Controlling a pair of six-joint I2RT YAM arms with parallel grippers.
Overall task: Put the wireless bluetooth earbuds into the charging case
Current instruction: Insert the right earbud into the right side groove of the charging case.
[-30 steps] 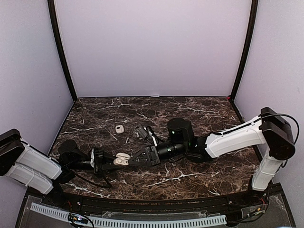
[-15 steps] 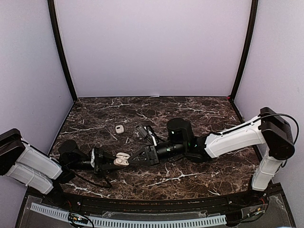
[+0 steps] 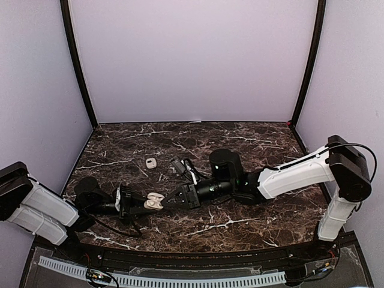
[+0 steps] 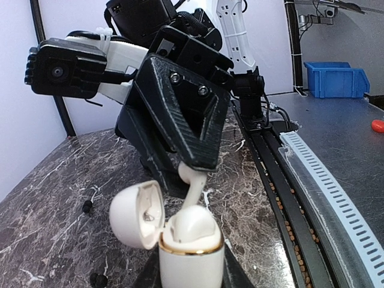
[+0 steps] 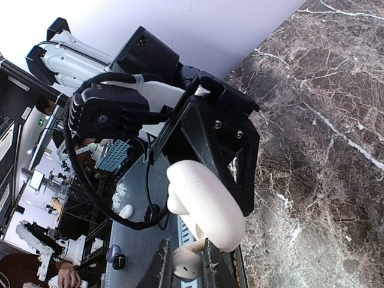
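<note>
A white charging case with a gold rim stands upright in my left gripper, lid swung open to the left. My left gripper is shut on the case body. A white earbud rests head-down in the case mouth, its stem pinched by my right gripper from above. In the right wrist view the earbud sits between the shut fingers, against the case. From above, the two grippers meet at the case at the table's front left.
A second small white case lies on the marble behind the grippers. My right arm's wrist camera shows to its right. Two small black bits lie on the table near the left gripper.
My right gripper has edged a little left, toward the case in the left gripper. The left gripper and the case have hardly shifted.
</note>
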